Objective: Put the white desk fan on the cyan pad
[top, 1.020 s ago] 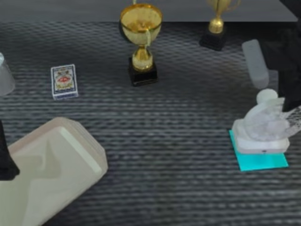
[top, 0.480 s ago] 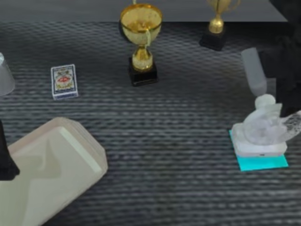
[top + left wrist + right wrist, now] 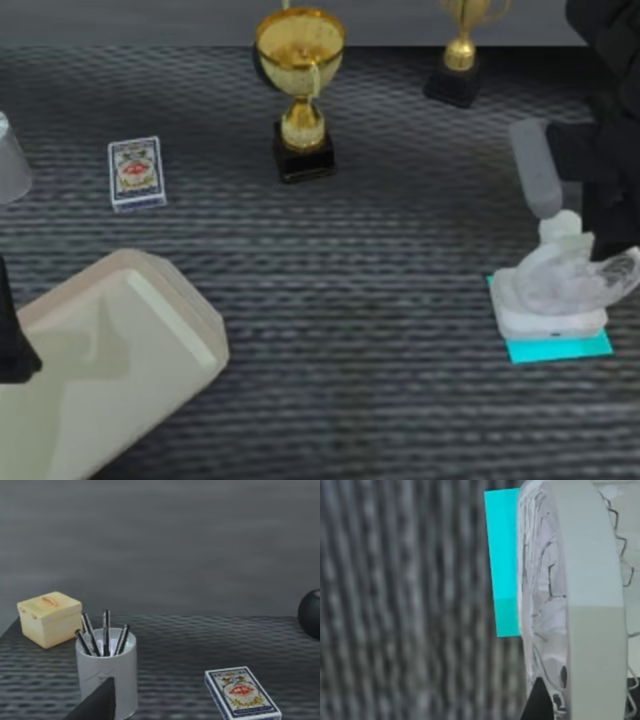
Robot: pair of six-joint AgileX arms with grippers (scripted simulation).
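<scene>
The white desk fan (image 3: 550, 300) stands at the table's right with its square base on the cyan pad (image 3: 560, 348); a cyan strip shows along the pad's front and left edges. My right gripper (image 3: 598, 245) comes in from the far right and is shut on the fan's grille head. In the right wrist view the fan (image 3: 592, 580) fills the space at my right gripper (image 3: 585, 702), a dark fingertip on each side, with the pad (image 3: 502, 555) beyond it. My left gripper (image 3: 10, 345) is parked at the left edge.
A large cream jug (image 3: 100, 360) lies at the front left. A playing card box (image 3: 136, 172) and a pen cup (image 3: 107, 672) sit at the left, a yellow box (image 3: 50, 617) beyond them. Two gold trophies (image 3: 300, 90) (image 3: 460, 50) stand at the back.
My right gripper has brought the fan slightly toward the front of the table, so its base covers more of the cyan pad. The left arm has not moved.
</scene>
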